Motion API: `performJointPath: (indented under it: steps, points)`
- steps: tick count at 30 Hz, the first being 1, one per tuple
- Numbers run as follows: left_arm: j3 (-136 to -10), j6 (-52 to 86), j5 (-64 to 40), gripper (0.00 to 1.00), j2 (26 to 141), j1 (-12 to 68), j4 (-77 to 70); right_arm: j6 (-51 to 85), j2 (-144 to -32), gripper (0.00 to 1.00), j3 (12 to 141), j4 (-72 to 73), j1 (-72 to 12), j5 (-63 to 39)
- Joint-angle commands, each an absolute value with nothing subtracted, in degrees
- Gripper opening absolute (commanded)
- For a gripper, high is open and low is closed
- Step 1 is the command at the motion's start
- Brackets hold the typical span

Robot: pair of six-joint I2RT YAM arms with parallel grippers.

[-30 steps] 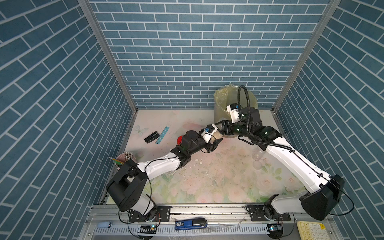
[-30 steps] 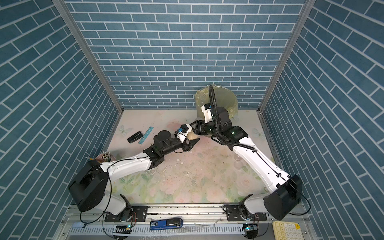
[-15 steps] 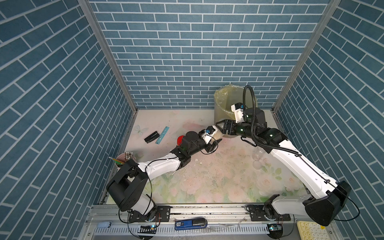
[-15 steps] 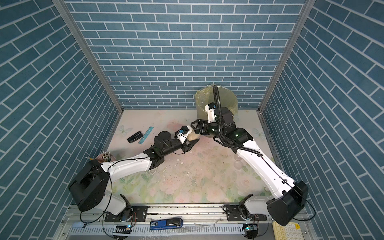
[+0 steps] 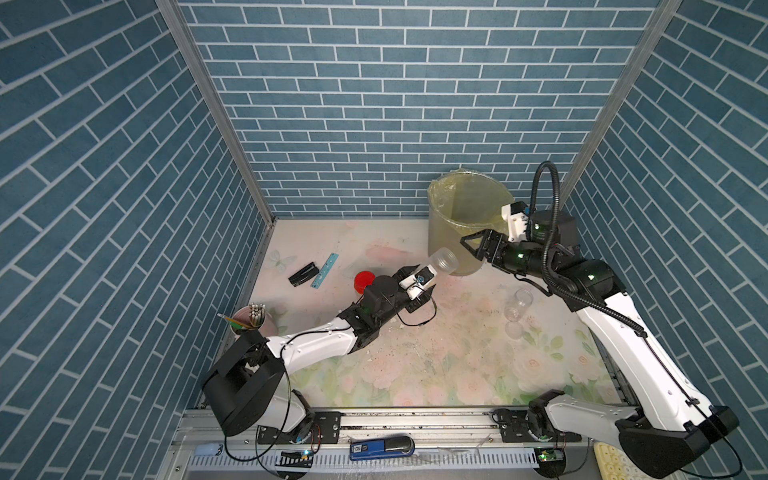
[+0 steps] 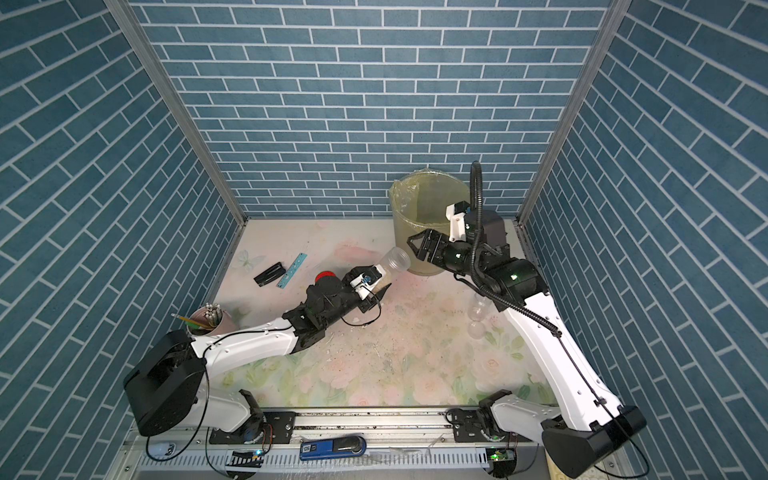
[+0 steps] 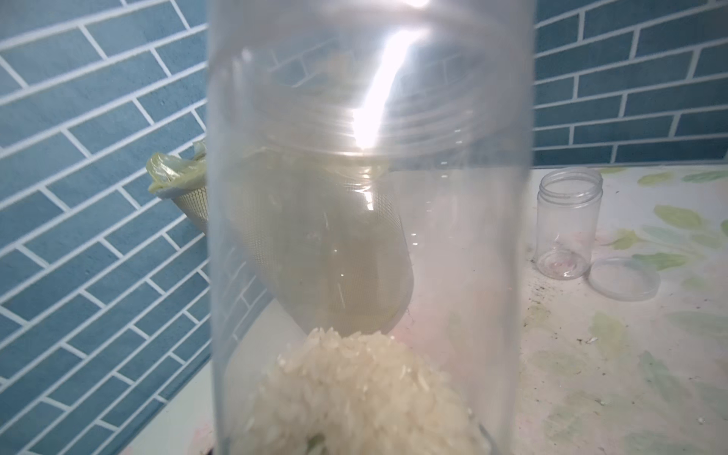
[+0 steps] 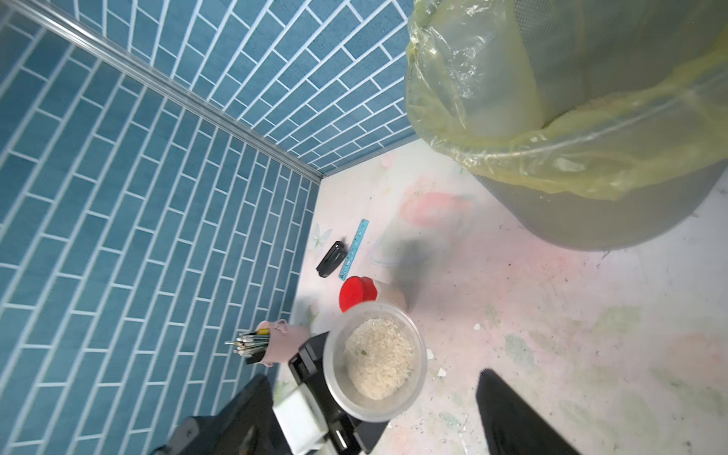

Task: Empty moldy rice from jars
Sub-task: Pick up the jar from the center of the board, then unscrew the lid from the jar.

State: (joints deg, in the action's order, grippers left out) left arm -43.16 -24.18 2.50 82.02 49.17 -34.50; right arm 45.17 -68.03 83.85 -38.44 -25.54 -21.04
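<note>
Left gripper [image 5: 428, 277] clamps jar [image 5: 444, 261] base | axis tilted, mouth toward bin [image 5: 449, 232] | right gripper [image 5: 469, 249] spread, empty

This is a robot test cell in a lab, dressed to look domestic. Blue brick-print wall panels [image 5: 374, 104] box in three sides, joined by bare aluminium posts [image 5: 216, 112] behind the yellow-bagged bin [image 5: 440, 224]. The table [image 5: 415, 374] wears a floral cover. Across it from the bin, the left arm [image 5: 316, 347] and right arm [image 5: 640, 345] bolt to a metal rail [image 5: 415, 419]. Props lie out from the bin: an open clear jar [image 5: 517, 305] nearest, then a ruler [image 5: 325, 270], and a pencil cup [image 5: 249, 318] farthest.
</note>
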Motion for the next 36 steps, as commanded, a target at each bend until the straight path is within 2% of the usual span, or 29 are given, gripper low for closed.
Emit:
performJointPath:
  steps: [1,5,9,14,24,36]
  points:
    - [-41.6,-34.4,12.6,0.34,82.1,52.6,-39.8,50.6,-71.1,0.8,85.4,-47.1,-23.4,-36.1]
    - [-40.2,-36.9,17.1,0.34,83.8,54.6,-44.7,49.5,-75.1,0.8,88.6,-52.6,-23.4,-38.5]
    - [-40.2,-37.2,17.9,0.34,84.8,55.5,-45.6,45.4,-77.4,0.8,91.5,-60.0,-23.6,-35.8]
    - [-40.2,-37.5,18.2,0.34,85.1,55.7,-46.0,43.0,-78.1,0.8,91.0,-62.6,-23.6,-34.3]
    - [-40.4,-37.6,17.6,0.34,85.3,56.0,-45.2,43.1,-78.7,0.8,87.9,-56.0,-23.9,-37.4]
    - [-40.4,-36.8,17.8,0.35,84.7,56.1,-45.3,39.9,-80.5,0.79,88.3,-58.1,-24.2,-36.8]
